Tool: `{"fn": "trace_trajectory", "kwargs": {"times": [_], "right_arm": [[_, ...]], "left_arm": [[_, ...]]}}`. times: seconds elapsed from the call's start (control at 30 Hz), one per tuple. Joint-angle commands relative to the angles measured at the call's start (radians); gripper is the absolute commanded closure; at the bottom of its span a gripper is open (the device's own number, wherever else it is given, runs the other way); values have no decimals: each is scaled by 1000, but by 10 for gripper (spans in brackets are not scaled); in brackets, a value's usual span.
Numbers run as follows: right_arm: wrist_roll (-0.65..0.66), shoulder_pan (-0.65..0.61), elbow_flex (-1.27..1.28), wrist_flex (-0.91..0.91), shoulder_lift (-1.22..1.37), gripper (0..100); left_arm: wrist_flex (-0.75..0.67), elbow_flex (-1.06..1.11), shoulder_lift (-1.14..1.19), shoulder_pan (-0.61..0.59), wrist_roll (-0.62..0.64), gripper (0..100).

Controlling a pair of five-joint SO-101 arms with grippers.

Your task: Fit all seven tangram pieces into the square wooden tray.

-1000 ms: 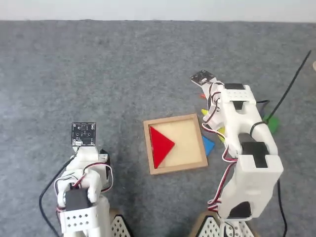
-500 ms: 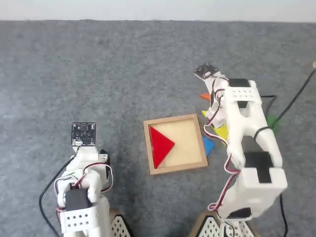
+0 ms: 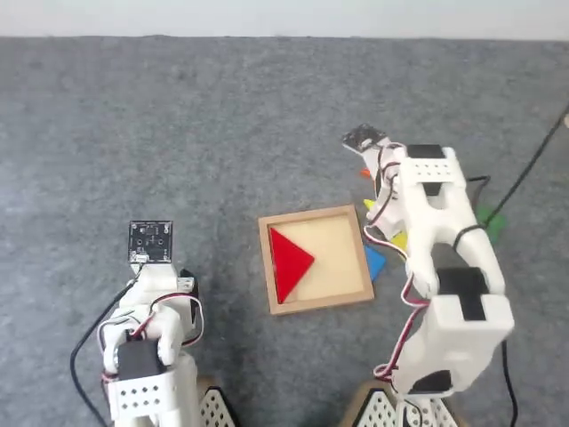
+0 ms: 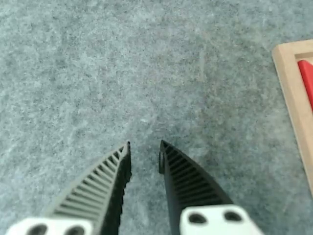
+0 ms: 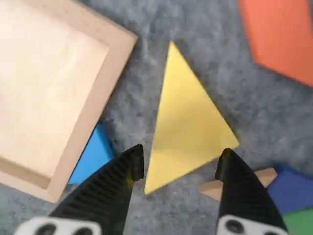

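Grey felt covers the table, and on it the square wooden tray (image 3: 311, 214) sits between the two arms with one large red triangle (image 3: 288, 261) lying flat against its left side. The rest of its floor is bare wood.

Over the last second the right arm (image 3: 444, 258) swung a little outward, away from the tray, and has now come back to nearly where it started. The tray, the red triangle and the left arm (image 3: 151, 307) have not shifted. No piece has gone in during that time, so this looks like a correction of aim and not progress on the count.

The right gripper (image 5: 181, 154) now hangs with its jaws spread wide, one on each side of the yellow triangle (image 5: 188, 122), which lies flat on the felt just beside the tray's corner. It is not yet pinched. A light blue piece (image 5: 93, 155) touches the tray's outer wall, an orange piece (image 5: 279, 34) lies near, and a darker blue piece (image 5: 289, 188) and a green piece (image 5: 299, 218) sit close behind the jaws.

The left gripper (image 4: 144, 147) hovers over bare felt, its jaws parted by a narrow gap and holding nothing.

Judging from this, the yellow triangle is the next pick, and six pieces remain outside.
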Motion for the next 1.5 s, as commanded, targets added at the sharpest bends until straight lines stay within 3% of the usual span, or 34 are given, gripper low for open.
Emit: {"fn": "trace_trajectory", "kwargs": {"times": [0.0, 0.27, 0.9, 1.13, 1.47], "right_arm": [[18, -13, -8, -44, 28, 757], [28, -1, -14, -76, 51, 641], [55, 1, -63, -65, 119, 645], [0, 30, -38, -58, 113, 790], [-44, 33, -37, -61, 110, 820]], "left_arm": [[3, -13, -20, -3, -2, 907], [3, -13, -20, -3, -2, 907], [3, -13, -20, -3, -2, 907], [3, -13, -20, -3, -2, 907], [3, -13, -20, -3, -2, 907]]}}
